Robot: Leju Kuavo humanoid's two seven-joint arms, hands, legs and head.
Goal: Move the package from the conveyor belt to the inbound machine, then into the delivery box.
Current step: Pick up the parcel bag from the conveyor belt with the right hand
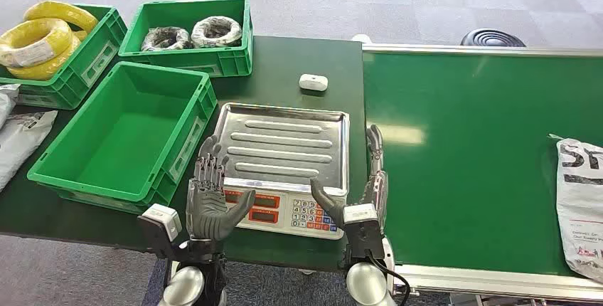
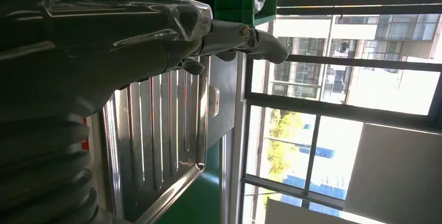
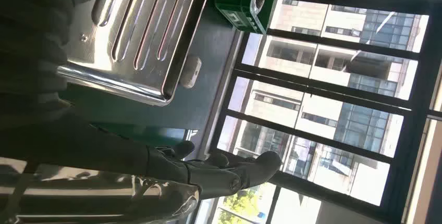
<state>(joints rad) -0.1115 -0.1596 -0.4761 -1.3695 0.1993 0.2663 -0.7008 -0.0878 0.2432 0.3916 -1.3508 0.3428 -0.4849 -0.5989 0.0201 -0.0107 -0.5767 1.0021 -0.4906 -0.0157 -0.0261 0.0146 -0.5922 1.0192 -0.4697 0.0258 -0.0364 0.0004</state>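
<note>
Both hands hold nothing: the left hand (image 1: 211,203) stands with fingers spread at the near left corner of the scale (image 1: 284,151), and the right hand (image 1: 363,196) stands with fingers spread and pointing upward at the scale's near right corner, beside the edge of the conveyor belt (image 1: 469,156). The package (image 1: 582,206), a white bag with dark lettering, lies on the belt at its far right end, well apart from the right hand and farther yet from the left. By my reading the task is at its first step, the pickup from the belt, and that is not yet begun. The next move calls for the package to come within reach, or for the right hand to go far along the belt, and then for a grip on a soft, flat bag that may sag or slip. The scale's steel tray is bare and ready to take it. Beyond, to the left of the scale, the green box (image 1: 124,135) stands open with nothing in it, touching or just beside the scale. A small white device (image 1: 313,82) lies on the table (image 1: 299,57) behind the scale.
</note>
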